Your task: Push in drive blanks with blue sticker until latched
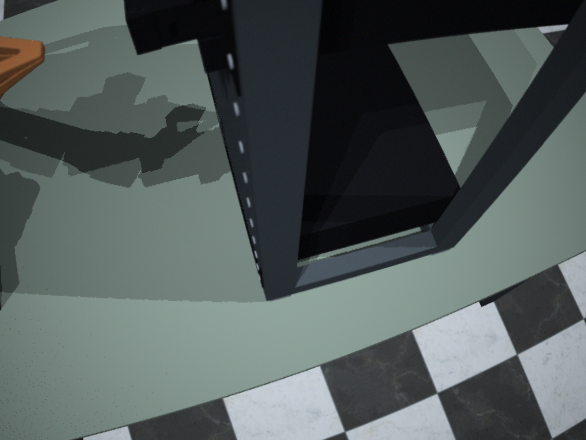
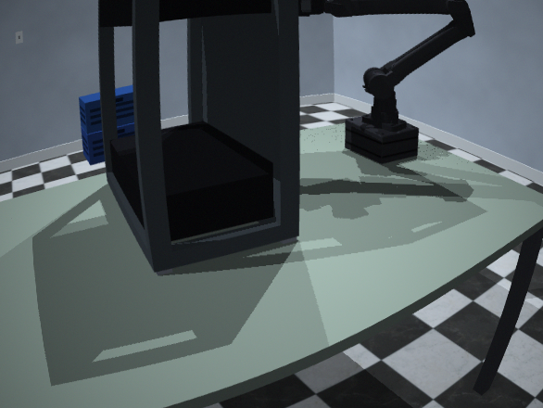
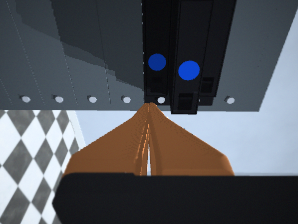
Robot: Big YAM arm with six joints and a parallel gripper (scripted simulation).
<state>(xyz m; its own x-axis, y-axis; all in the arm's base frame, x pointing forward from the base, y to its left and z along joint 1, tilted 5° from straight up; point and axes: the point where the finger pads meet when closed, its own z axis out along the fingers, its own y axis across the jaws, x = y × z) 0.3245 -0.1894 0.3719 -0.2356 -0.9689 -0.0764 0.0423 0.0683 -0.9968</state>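
Observation:
The dark rack (image 2: pixel 204 130) stands upright on the green table; the top view shows its lower frame (image 1: pixel 300 175). In the wrist view my orange gripper (image 3: pixel 149 107) is shut and empty, its tips a short way off the rack's front face. Two black drive blanks with round blue stickers face me there: one sticker (image 3: pixel 157 62) is straight ahead of my tips, the other (image 3: pixel 189 70) is on a blank just right of it that stands out further. In the top view only an orange finger edge (image 1: pixel 20 57) shows at the far left.
The arm's base (image 2: pixel 382 139) sits on the table behind the rack at the right. A blue crate (image 2: pixel 104 122) stands on the floor behind the rack. A row of white studs runs along the rack's front rail. The table edge curves close in front.

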